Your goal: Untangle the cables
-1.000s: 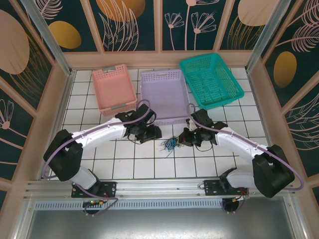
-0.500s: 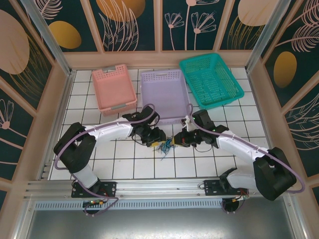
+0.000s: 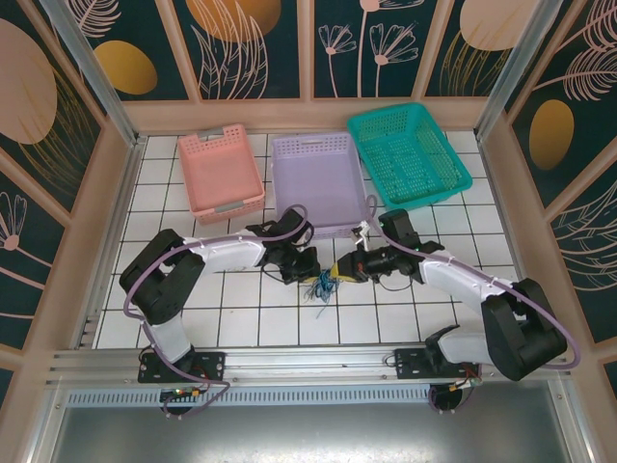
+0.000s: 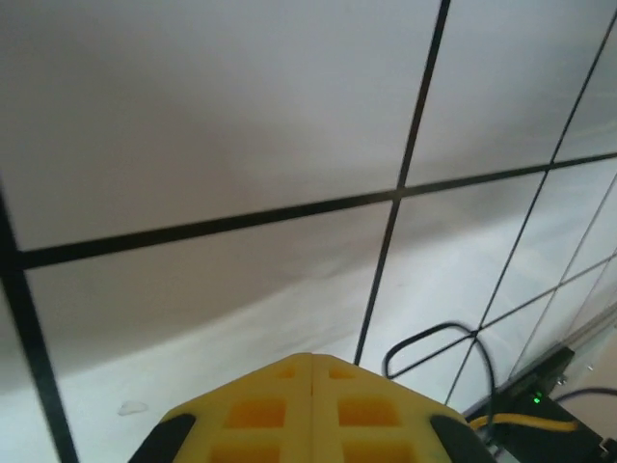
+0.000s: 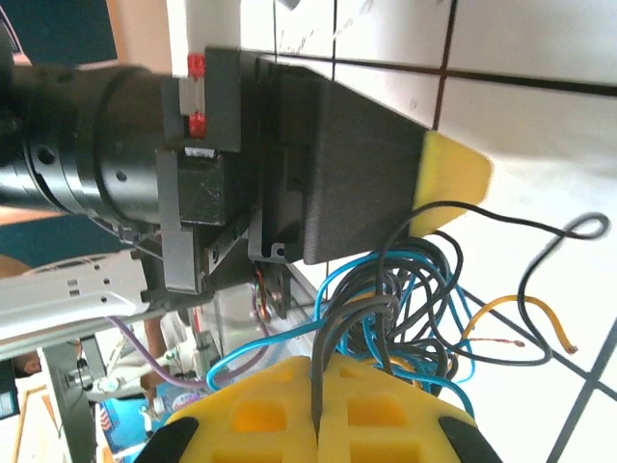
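One clump of cables (image 3: 321,284) lies on the bench (image 3: 241,318). My right hand (image 5: 316,371), at its 3 o'clock, is pressed together, pinching dark strands. My left hand (image 4: 310,362), at its 9 o'clock, is pressed together too. At 12 o'clock stand three: pink basket (image 3: 220,174), purple basket (image 3: 318,183), teal basket (image 3: 405,154).

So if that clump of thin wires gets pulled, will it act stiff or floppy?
Probably floppy: the cables lie in loose curls and loops. Likely very light, being such thin strands. They may drag along as one clump, since the loops cross one another near where the right hand pinches a few.
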Controlling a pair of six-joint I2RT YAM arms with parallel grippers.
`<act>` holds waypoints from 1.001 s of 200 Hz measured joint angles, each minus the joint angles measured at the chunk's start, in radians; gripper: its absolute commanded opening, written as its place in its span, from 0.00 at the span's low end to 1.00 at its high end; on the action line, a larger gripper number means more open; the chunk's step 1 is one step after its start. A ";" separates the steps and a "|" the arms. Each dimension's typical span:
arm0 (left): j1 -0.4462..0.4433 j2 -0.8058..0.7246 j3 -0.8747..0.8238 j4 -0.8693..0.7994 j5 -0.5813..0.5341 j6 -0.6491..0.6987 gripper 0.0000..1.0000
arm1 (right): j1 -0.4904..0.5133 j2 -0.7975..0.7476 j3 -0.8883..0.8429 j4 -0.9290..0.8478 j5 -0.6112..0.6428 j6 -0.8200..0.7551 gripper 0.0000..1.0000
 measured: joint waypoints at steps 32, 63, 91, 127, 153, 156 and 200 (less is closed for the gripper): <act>-0.002 -0.026 0.010 -0.092 -0.129 0.026 0.00 | -0.053 0.000 0.000 -0.089 0.023 -0.055 0.00; -0.002 -0.092 0.010 -0.151 -0.204 0.033 0.00 | -0.060 -0.004 0.001 -0.177 0.069 -0.100 0.00; -0.002 -0.130 0.006 -0.134 -0.178 0.044 0.17 | -0.066 -0.005 0.000 -0.179 0.089 -0.087 0.00; -0.005 -0.188 -0.070 -0.026 -0.059 0.093 0.52 | -0.085 0.011 0.000 -0.109 0.116 0.092 0.00; -0.023 -0.211 -0.087 0.001 0.004 0.165 0.57 | -0.092 0.041 0.001 -0.098 0.153 0.213 0.00; -0.026 -0.212 -0.087 0.005 0.007 0.173 0.58 | -0.092 0.045 0.002 -0.098 0.157 0.220 0.00; -0.114 -0.207 -0.063 0.003 -0.016 0.263 0.59 | -0.117 0.090 0.009 -0.137 0.193 0.327 0.00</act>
